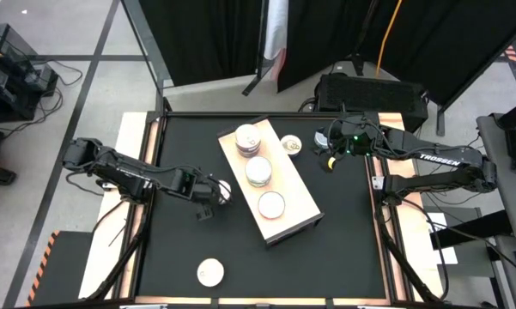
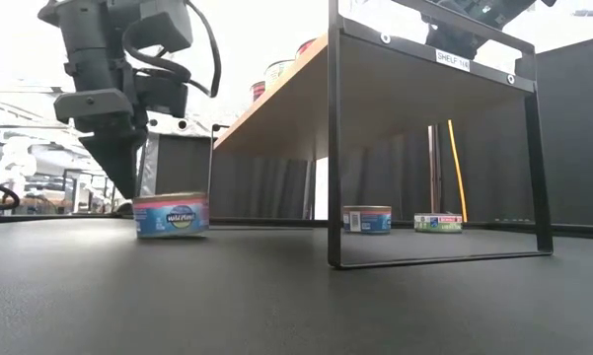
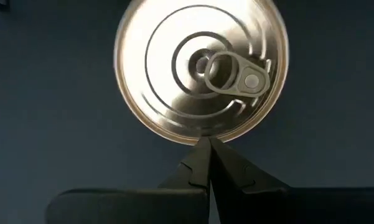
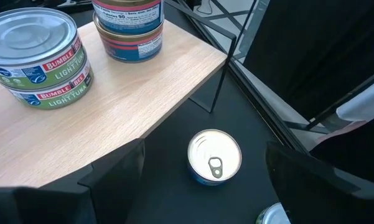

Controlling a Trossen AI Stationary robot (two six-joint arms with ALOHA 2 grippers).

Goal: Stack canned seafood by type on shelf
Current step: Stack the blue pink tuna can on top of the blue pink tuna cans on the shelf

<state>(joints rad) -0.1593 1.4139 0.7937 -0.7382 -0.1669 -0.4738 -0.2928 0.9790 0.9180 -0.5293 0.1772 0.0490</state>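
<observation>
Beside the shelf's (image 1: 302, 211) left edge, we see the left gripper (image 1: 216, 196) pinched shut over a tuna can (image 1: 224, 192); our right gripper (image 1: 336, 137), spread wide, hovers near the tabletop's (image 1: 343, 249) far-right corner.

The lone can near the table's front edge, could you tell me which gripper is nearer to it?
Left. The left gripper, shut beside another can, sits up-table from the lone can; the open right gripper hovers beyond the shelf, much farther away.
</observation>
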